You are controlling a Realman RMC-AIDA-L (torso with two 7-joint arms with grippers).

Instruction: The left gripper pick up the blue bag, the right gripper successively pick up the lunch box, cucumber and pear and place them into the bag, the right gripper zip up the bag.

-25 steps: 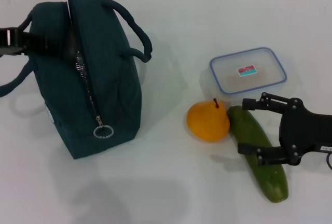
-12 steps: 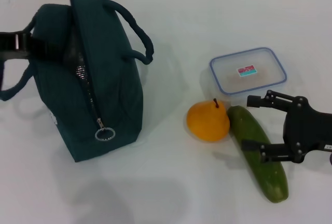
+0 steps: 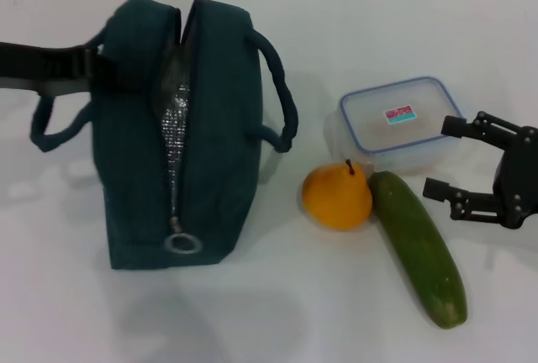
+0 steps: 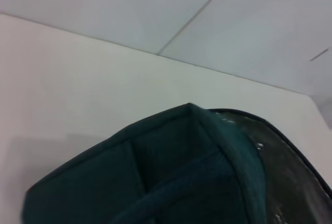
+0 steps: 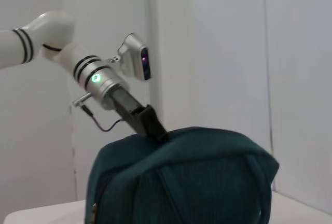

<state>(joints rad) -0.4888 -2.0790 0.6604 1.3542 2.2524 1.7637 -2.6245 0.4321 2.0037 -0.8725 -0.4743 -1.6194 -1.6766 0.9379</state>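
The blue bag (image 3: 214, 128) stands on the left half of the table, its zip parted so the silver foil lining (image 3: 175, 119) shows. Its ring pull (image 3: 183, 243) lies at the near end. My left gripper (image 3: 94, 67) reaches in from the left and is shut on the bag's left wall; the right wrist view shows the left gripper (image 5: 150, 126) clamped on the bag's top edge (image 5: 197, 177). The lunch box (image 3: 402, 115), pear (image 3: 336, 197) and cucumber (image 3: 420, 249) lie on the table to the right. My right gripper (image 3: 444, 156) hangs open beside the lunch box's right end, holding nothing.
The white table (image 3: 277, 313) ends at a tiled wall behind. One bag handle (image 3: 277, 86) arches toward the lunch box, the other (image 3: 55, 128) droops on the left. The pear touches the cucumber's far end. The left wrist view shows the bag's top, the table and the wall.
The bag has shifted right and turned, and its opening has spread wider. My right gripper has drawn back from over the cucumber, to the right and toward the lunch box.
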